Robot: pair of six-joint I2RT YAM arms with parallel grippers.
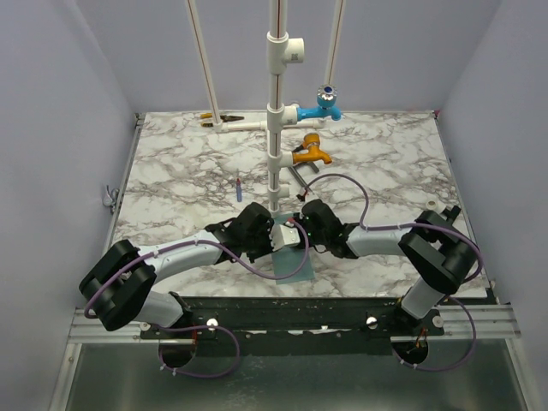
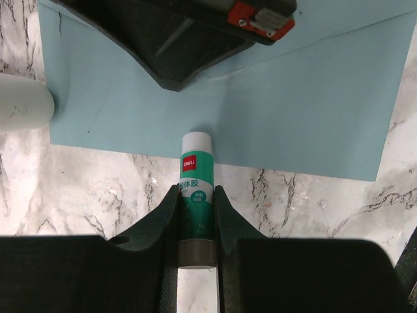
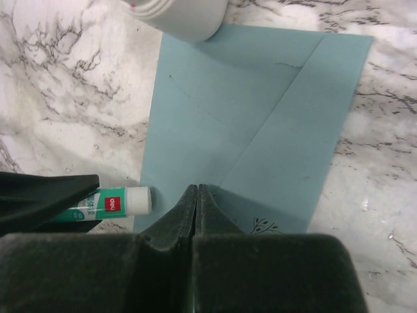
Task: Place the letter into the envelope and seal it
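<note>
light: bright, even | shadows: soft — faint | focus: foreground slightly soft

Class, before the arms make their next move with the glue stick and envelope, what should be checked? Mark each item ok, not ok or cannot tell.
1. The glue stick is clamped in the left gripper: ok.
2. Its white end is at the edge of the envelope: ok.
3. Cap removed: cannot tell.
4. The right gripper is shut, tips over the envelope: ok.
5. The letter is inside: cannot tell; no tan sheet shows.
6. The envelope lies flat on the marble table: ok.
</note>
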